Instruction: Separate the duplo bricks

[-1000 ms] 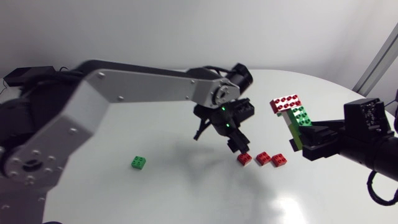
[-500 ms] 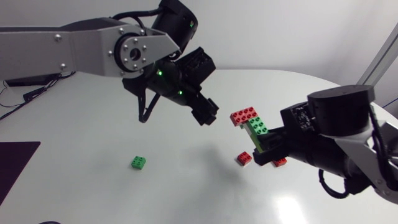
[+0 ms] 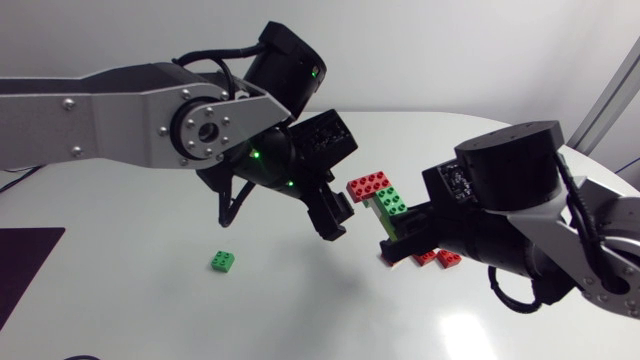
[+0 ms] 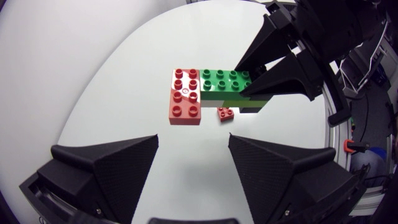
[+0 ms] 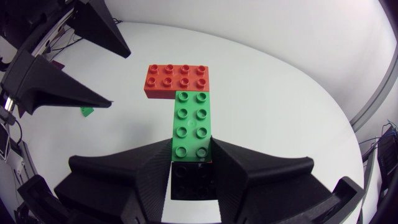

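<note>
From the right tool (image 5: 193,150), green brick (image 5: 193,124) points ahead, red brick (image 5: 177,78) crosswise.

I am working in what is looking like a robotics lab rather than a home or a shop. I am standing over a plain white rounded table (image 3: 300,310) with two machine arms hanging above it: my left arm (image 3: 110,110), showing bolted silver-grey plates, exposed cables and a glowing green status light (image 3: 259,154), and my right arm (image 3: 540,230), showing black housings and looping cable. Toy pieces are sharing the bench: a brick stack (image 3: 385,200) being held aloft, a loose green brick (image 3: 223,262) and small red bricks (image 3: 448,258) lying on the tabletop.
</note>
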Robot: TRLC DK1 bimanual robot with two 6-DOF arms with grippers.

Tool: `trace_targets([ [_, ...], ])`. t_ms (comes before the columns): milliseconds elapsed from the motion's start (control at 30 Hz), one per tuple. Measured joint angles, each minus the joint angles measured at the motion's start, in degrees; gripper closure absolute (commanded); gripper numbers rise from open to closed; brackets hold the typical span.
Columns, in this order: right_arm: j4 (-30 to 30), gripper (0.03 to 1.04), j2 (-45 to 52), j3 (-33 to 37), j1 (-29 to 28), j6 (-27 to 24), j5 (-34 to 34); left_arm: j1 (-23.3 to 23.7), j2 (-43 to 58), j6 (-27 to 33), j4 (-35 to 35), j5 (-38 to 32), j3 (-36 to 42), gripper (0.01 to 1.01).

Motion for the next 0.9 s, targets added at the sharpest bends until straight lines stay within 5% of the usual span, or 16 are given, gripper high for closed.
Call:
trace_targets([
  [700,-4.3,0.85,-1.2,1.7,4.9,3.5,-0.2,-0.9,-0.7,2.2,9.8,0.0,-6.9,0.249],
  [900,-4.5,0.85,-1.2,1.7,5.7,3.7,-0.2,-0.9,-0.7,2.4,11.0,0.0,-7.3,0.443],
])
